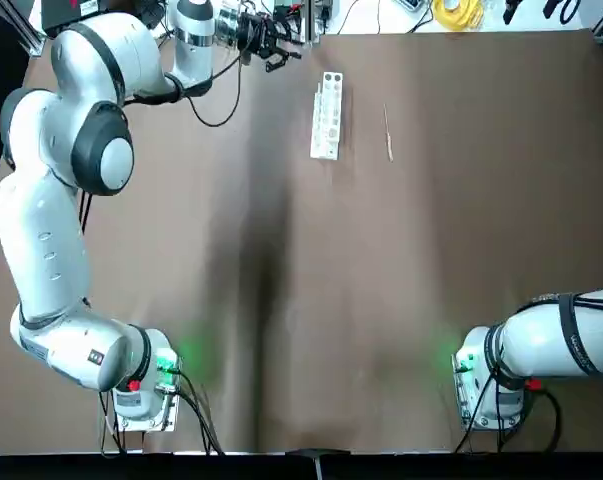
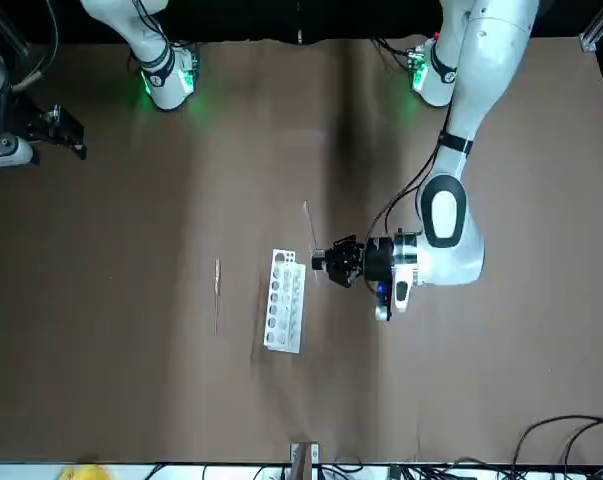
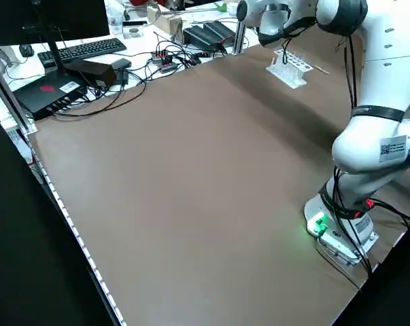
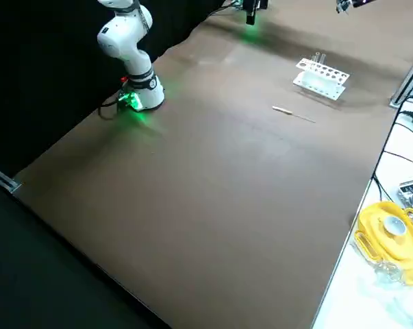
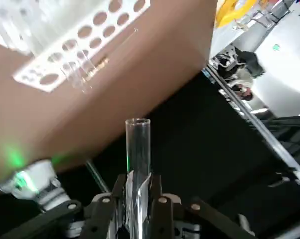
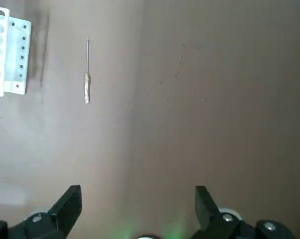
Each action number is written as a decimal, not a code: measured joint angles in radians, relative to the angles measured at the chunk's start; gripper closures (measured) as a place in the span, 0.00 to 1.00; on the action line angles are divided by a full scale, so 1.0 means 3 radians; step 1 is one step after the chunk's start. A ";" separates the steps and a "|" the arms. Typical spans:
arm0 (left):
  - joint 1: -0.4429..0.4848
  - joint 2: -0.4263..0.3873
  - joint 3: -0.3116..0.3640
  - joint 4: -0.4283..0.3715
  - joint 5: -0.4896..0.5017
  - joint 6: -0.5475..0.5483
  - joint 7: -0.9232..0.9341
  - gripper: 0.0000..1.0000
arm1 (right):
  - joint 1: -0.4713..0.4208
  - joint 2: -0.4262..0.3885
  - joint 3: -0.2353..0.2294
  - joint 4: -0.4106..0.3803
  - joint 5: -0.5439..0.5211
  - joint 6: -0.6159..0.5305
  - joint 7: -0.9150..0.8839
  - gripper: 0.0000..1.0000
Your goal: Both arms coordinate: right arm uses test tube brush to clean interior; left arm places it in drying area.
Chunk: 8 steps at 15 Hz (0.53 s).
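Cleaning had not begun. The left tool [image 5: 138,191], reaching just beside the rack [image 1: 327,115], was clamped on a glass tube [image 5: 137,149], apparently held level. The brush [image 1: 388,133] lay on the worktop [image 1: 381,300] on the rack's other side, untouched. The right tool [image 6: 138,201], fingers spread, hung well apart from the rack and must next fetch the brush.

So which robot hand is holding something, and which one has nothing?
The left gripper is the one holding something: its jaws are shut on a clear test tube near the white rack. The right gripper has open jaws and nothing in them.
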 joint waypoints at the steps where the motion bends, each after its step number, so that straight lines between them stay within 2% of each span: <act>1: 0.0027 0.0001 0.0000 -0.0006 -0.0158 -0.0044 -0.0110 0.77 | 0.0000 0.0000 0.0000 0.0000 0.0000 0.0000 0.0000 0.00; 3: 0.0064 0.0013 0.0000 -0.0023 -0.0394 -0.0069 -0.0301 0.77 | 0.0000 0.0000 0.0001 0.0000 0.0000 0.0000 0.0000 0.00; 8: 0.0076 0.0153 -0.0001 -0.0037 -0.0681 -0.0074 -0.0426 0.77 | 0.0001 0.0000 0.0006 0.0000 0.0002 -0.0003 -0.0001 0.00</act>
